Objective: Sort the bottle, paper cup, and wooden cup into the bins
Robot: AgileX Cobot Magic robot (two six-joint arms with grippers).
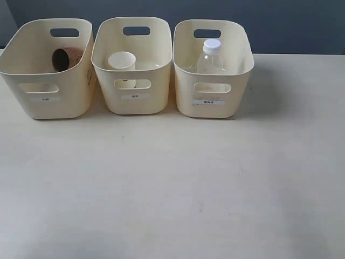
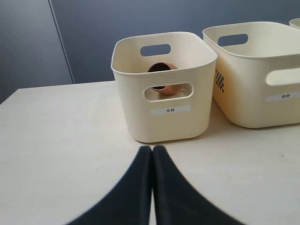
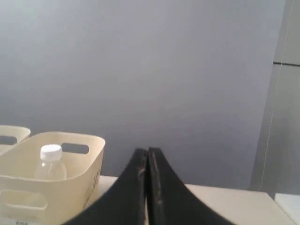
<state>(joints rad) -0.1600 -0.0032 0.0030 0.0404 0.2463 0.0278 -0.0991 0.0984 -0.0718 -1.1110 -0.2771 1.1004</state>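
Observation:
Three cream bins stand in a row at the back of the table. The left bin (image 1: 48, 105) (image 2: 164, 126) holds the brown wooden cup (image 1: 66, 58) (image 2: 164, 86), lying on its side. Upright in the middle bin (image 1: 135, 102) (image 2: 248, 108) is the white paper cup (image 1: 122, 61). The right bin (image 1: 213, 105) (image 3: 70, 187) holds the clear bottle (image 1: 210, 59) (image 3: 50, 166), standing with its white cap up. My left gripper (image 2: 152, 149) is shut and empty, short of the left bin. My right gripper (image 3: 147, 151) is shut and empty, beside the right bin. Neither gripper shows in the exterior view.
A pale wooden table (image 1: 172, 183) stretches in front of the bins. A dark grey wall (image 1: 291, 24) (image 3: 164, 70) runs behind the table. Each bin has a small front label (image 2: 170, 110).

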